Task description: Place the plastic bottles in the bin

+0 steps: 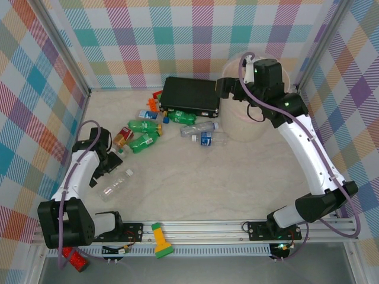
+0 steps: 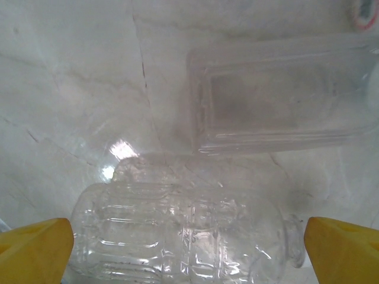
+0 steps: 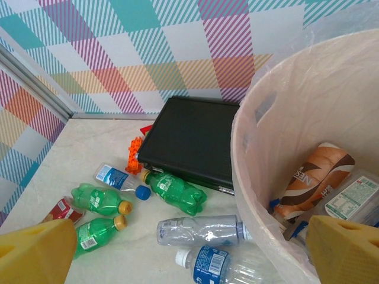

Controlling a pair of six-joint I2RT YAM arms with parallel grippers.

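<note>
**Top external view:** we are finding the left gripper spread wide over a clear bottle lying on the table, its long axis diagonal. The right gripper, spread and empty, is hanging beside the bin.

**Left wrist view:** the bottle is lying lengthwise between the yellow fingers, neck pointing right. We are advising a wrist turn first, so the pads are closing across the body, not end to end.

**Right wrist view:** we are seeing green bottles lying flat near the bin and a brown-labelled bottle inside it.
</note>
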